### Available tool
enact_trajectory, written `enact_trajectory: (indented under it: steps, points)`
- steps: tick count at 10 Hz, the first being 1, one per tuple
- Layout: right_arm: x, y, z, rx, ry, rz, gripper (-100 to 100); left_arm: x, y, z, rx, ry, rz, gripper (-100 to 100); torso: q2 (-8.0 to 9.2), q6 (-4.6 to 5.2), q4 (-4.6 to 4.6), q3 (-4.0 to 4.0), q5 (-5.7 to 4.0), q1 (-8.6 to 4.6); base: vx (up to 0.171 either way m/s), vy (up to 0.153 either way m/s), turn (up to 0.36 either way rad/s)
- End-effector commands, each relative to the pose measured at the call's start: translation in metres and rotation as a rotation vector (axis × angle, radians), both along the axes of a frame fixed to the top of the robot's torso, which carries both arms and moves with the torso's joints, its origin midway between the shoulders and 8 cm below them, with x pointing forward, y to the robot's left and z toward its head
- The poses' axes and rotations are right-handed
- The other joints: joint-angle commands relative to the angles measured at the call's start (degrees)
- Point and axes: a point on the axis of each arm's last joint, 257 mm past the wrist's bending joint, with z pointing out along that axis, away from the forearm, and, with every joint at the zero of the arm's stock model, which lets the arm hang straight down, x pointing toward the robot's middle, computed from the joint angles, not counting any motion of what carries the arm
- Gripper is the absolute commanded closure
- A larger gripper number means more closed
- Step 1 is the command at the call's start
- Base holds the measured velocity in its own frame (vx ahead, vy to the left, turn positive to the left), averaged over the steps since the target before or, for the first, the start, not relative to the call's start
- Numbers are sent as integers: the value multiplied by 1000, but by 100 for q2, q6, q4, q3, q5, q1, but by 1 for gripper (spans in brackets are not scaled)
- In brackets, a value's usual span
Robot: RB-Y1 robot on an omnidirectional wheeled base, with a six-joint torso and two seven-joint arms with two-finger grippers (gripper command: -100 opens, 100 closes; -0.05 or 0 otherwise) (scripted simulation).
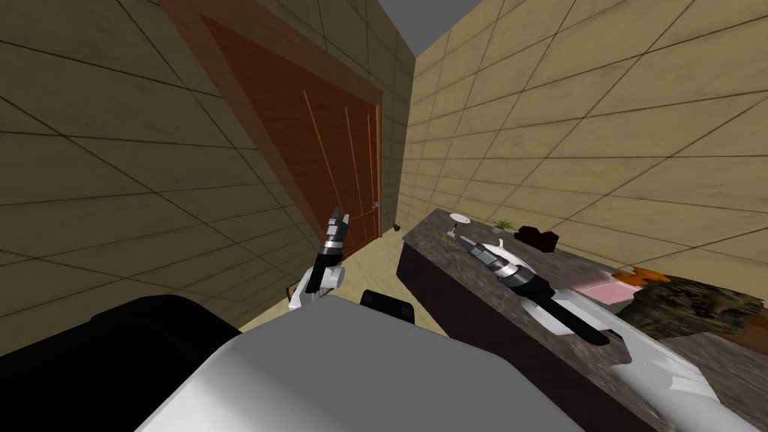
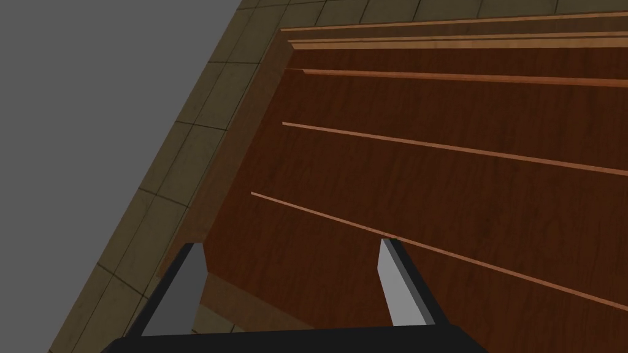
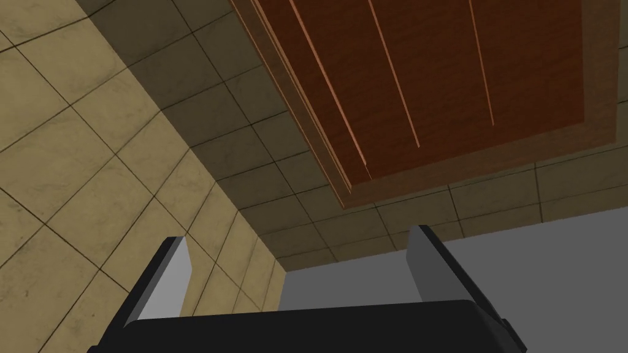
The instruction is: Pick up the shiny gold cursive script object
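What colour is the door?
The door is reddish-brown wood grain with thin lighter panel lines, clearest in the left wrist view.

You are looking into a narrow room. 2 tan tiled walls (image 1: 112, 150) are meeting at a far corner under a grey ceiling (image 1: 420, 19). A reddish-brown panelled door (image 1: 322, 150) is sitting in the left wall, its small handle (image 1: 375, 204) showing near the corner. A dark counter (image 1: 442, 259) with a mottled top is running along the right wall. A pale tan floor (image 1: 371, 261) is lying between them.

Reddish wood-grain door (image 1: 330, 150), mottled dark stone-like counter (image 1: 444, 259), matt tiled walls (image 1: 600, 112)
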Motion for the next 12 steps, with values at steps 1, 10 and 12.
enact_trajectory:
  steps: [1,10,12]
  points:
    - [0,-11,-9,-71,21,-4,-100,0,0,0,0,0,0,0,0,0,0,0,0,0,56,7,98]
    - [-37,-117,-114,-566,242,-11,-100,0,0,0,0,0,0,0,2,7,0,1,2,5,68,19,180]
    - [-52,-143,-131,-666,293,-3,-100,0,0,0,0,0,0,0,2,8,1,1,2,5,74,18,171]
